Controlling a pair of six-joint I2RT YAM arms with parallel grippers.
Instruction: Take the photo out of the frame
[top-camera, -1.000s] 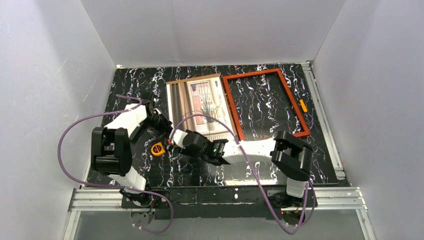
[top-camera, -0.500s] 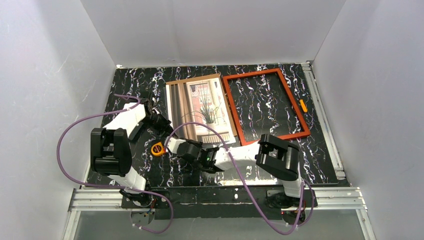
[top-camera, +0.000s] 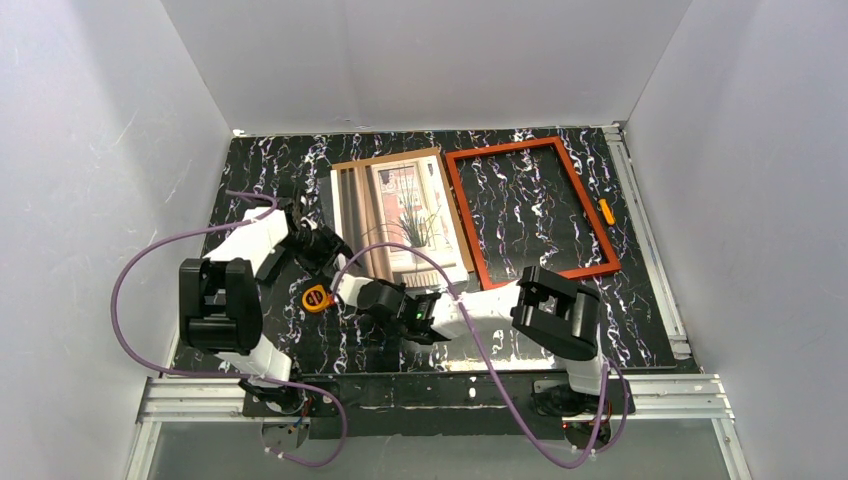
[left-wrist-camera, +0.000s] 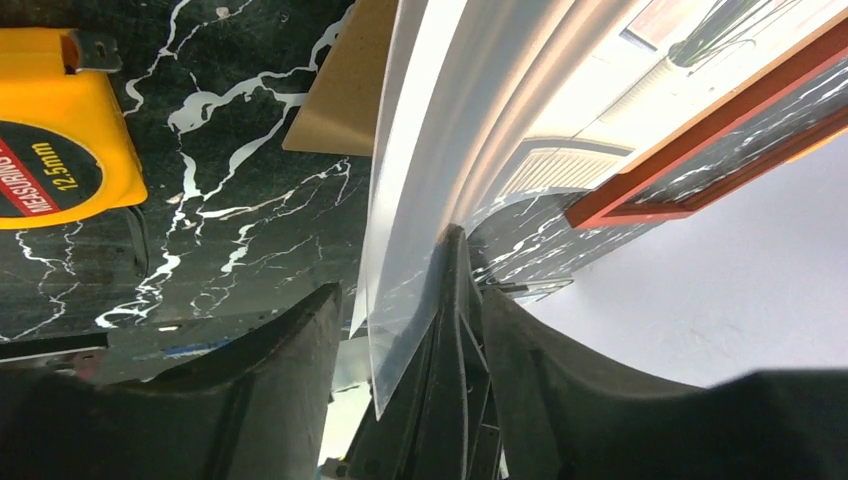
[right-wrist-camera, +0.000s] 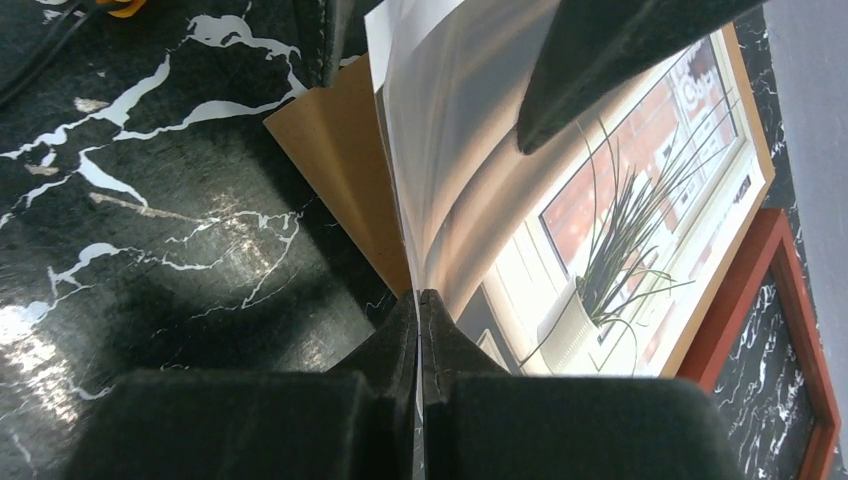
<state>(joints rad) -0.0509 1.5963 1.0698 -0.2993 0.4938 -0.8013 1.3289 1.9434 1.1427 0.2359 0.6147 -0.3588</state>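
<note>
**Photo Lies Outside Its Frame, One Corner Pinched**

Black marble with white veins covers the tabletop, which is closed in by plain white walls on three sides. On it the photo lies face up, its window, brown curtains and potted plant showing. The photo sits just to the left of the frame and wholly outside it. That frame is a thin red-brown rectangle flat on the tabletop, with bare marble visible through its opening; the two long edges run side by side and very close, though whether they touch is not clear.

At the photo's near left corner the right end effector is clenched on the printed sheet. The sheet bows upward there, away from the brown board lying beneath it.

Along the photo's left edge the left end effector is released. Its fingers stand apart, one on each side of the raised sheet.

A yellow tape measure rests on the marble near both end effectors, just left of the pinched corner. A small orange object lies beside the frame's right bar.
</note>
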